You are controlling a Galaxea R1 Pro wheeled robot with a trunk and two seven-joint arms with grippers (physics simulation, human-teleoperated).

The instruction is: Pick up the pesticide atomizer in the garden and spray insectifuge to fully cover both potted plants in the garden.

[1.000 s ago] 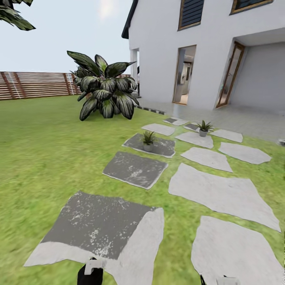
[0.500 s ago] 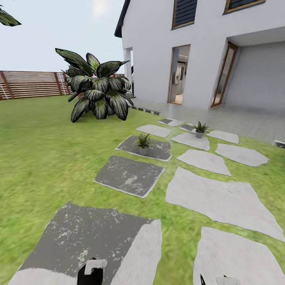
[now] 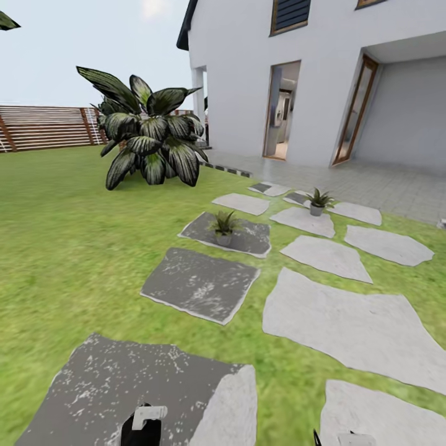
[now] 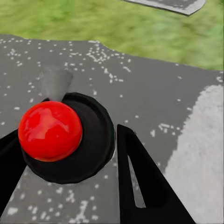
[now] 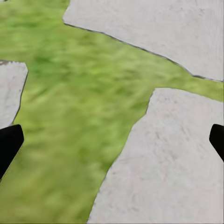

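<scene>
Risk sits mostly with my left gripper (image 4: 65, 135). Its two black fingers close on a dark round body topped by a red ball (image 4: 50, 130), which I take to be the pesticide atomizer (image 4: 95, 140) seen end-on, though from this angle I cannot confirm the bottle's shape. If the hold is shallow, a jolt while driving over the edge of a stepping stone (image 3: 198, 285) could let it twist or drop onto the lawn (image 3: 68, 235). My right gripper (image 5: 112, 140) hangs spread wide over grass and pale stone, holding nothing. The two potted plants are well ahead: the nearer one (image 3: 224, 224) stands on a dark slab, the farther one (image 3: 318, 201) sits on a pale stone closer to the house (image 3: 248, 74). They stand well apart, so spraying from here would probably miss, and I judge each needs its own approach. I could also mistake the big striped plant (image 3: 148, 139) by the fence (image 3: 43, 127) for a target. No label, brand or lettering is readable on anything, including what I'm holding.
</scene>
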